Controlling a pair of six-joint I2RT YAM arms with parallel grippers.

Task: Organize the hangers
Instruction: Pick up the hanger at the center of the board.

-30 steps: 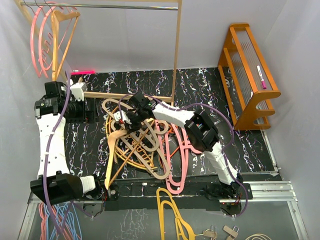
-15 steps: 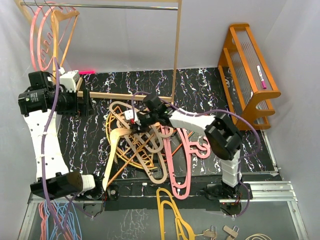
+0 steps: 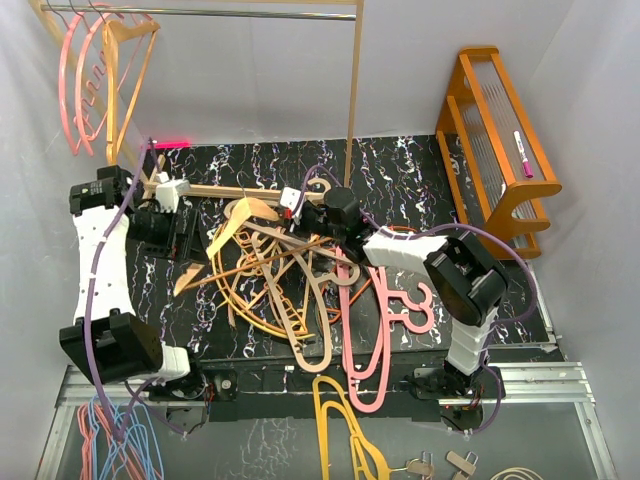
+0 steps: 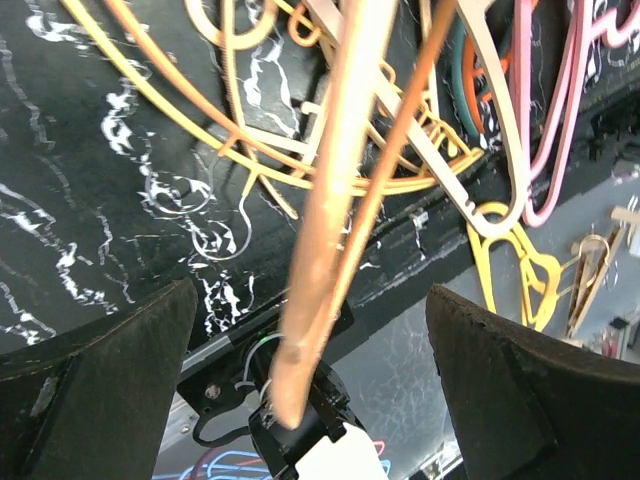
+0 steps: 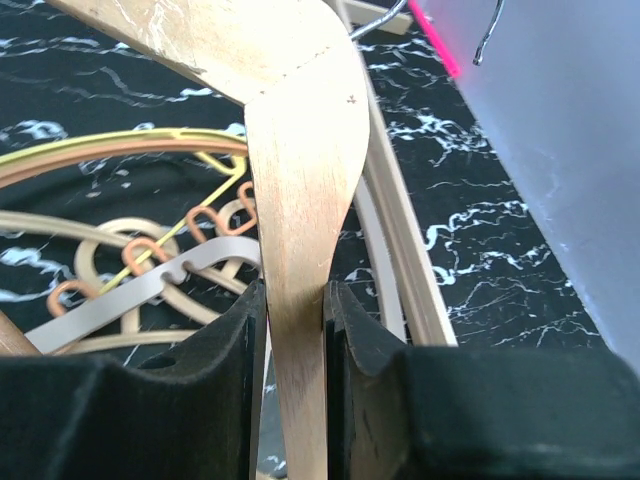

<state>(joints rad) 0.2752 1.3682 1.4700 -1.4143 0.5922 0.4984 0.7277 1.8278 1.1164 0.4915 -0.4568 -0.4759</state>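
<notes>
My right gripper (image 3: 292, 212) is shut on one arm of a pale wood-tan hanger (image 3: 232, 222) and holds it raised over the pile; the wrist view shows the wood (image 5: 300, 150) pinched between both pads of the right gripper (image 5: 297, 330). The hanger's long arm slopes down to the left. My left gripper (image 3: 180, 240) is open wide, and that arm's blurred end (image 4: 322, 250) passes between the spread fingers of the left gripper (image 4: 310, 350) without touching them. A tangled pile of tan, orange and yellow hangers (image 3: 285, 290) lies on the black mat. Pink hangers (image 3: 372, 340) lie at its right.
A wooden rack with a metal rail (image 3: 200, 12) stands at the back, with pink hangers (image 3: 80, 85) on it at the left. An orange wooden stand (image 3: 500, 150) is at the right. A mustard-yellow hanger (image 3: 340, 425) and a blue-and-pink bunch (image 3: 115, 440) lie off the mat's front.
My right gripper has moved back and to the right, pulling the wood-tan hanger up out of the pile. The pile has spread and the pink hangers slid forward. My left arm has shifted right.
</notes>
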